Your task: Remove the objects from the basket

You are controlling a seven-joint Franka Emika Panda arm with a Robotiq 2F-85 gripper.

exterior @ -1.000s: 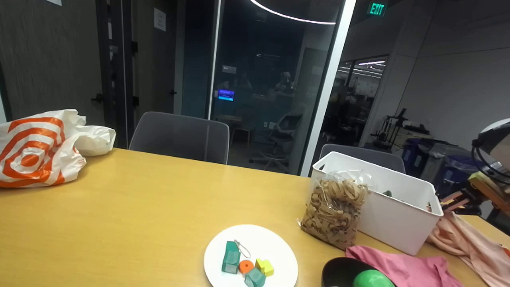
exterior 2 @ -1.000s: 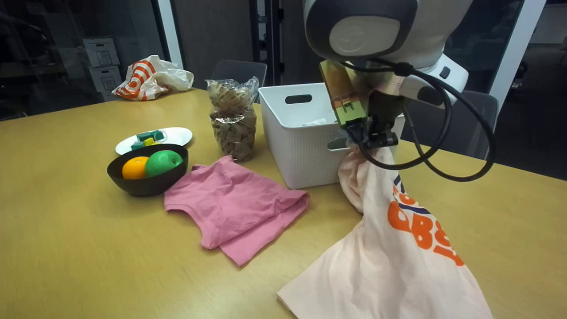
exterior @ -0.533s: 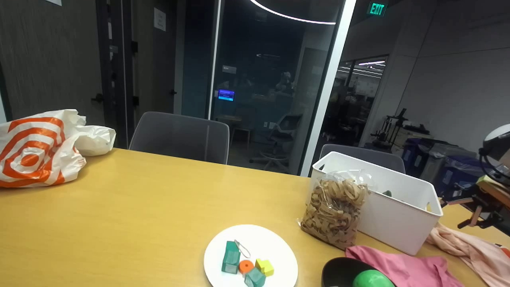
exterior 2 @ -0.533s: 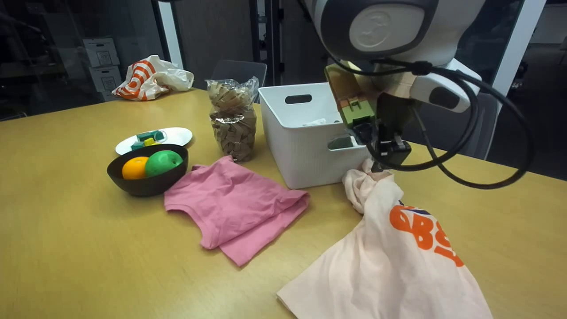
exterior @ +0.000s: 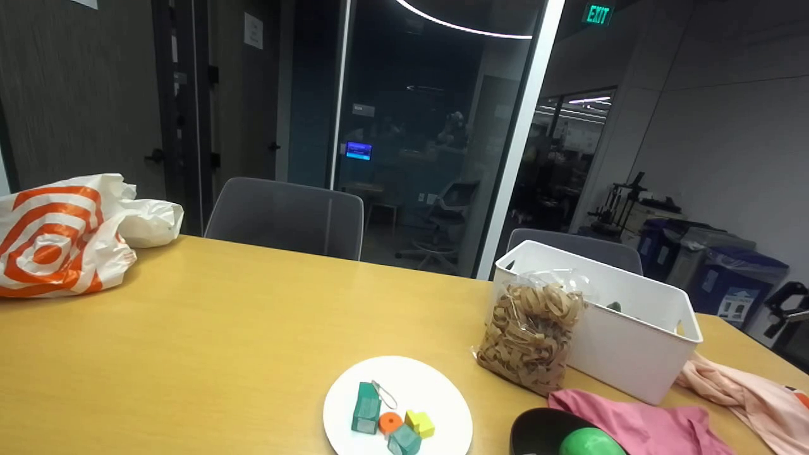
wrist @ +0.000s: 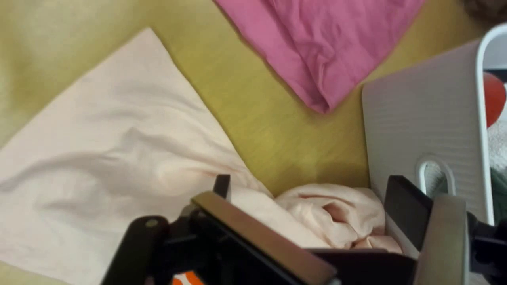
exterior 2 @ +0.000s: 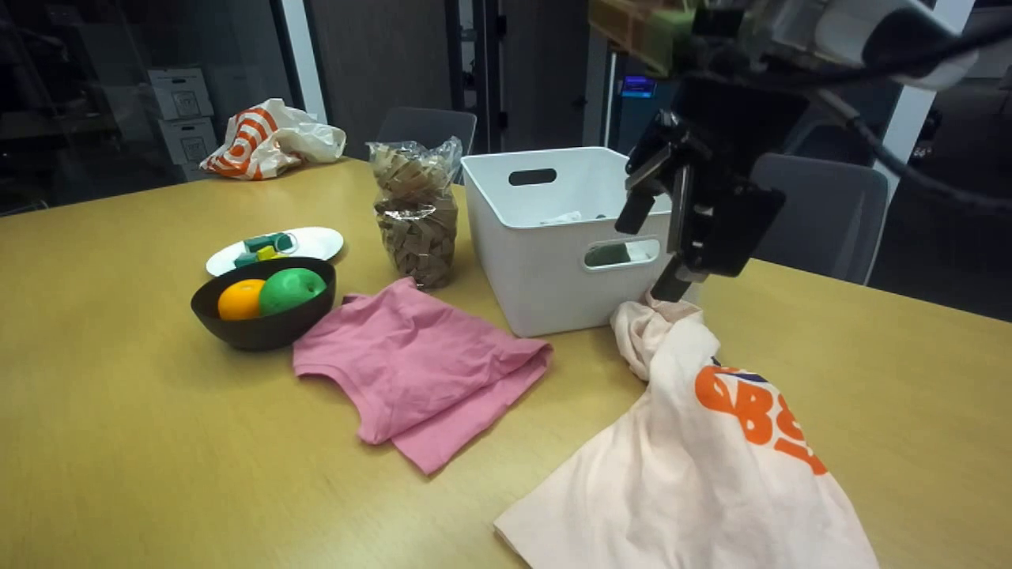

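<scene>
Wrist view: gripper has its 2 fingers spread wide above the peach cloth. Cloth lies on the table, outside the white basket; bunched end right by the basket's handle end, rest fanned out, orange lettering showing. In an exterior view the gripper is tilted, lower fingertip close to the bunch; contact, can't tell. Basket upright. Inside it: red item, white textured item, dark green item, all cut off by the frame edge, can't identify.

Pink garment lies near the basket, apart from the peach cloth. Clear bag of brown strips stands just beside the basket. Black bowl next to the garment holds 1 orange fruit, 1 green fruit. White plate in an exterior view: 2 teal blocks, 1 yellow block, 1 orange ring. Crumpled white shopping bag, orange rings printed on it, sits on the table well apart from the basket.
</scene>
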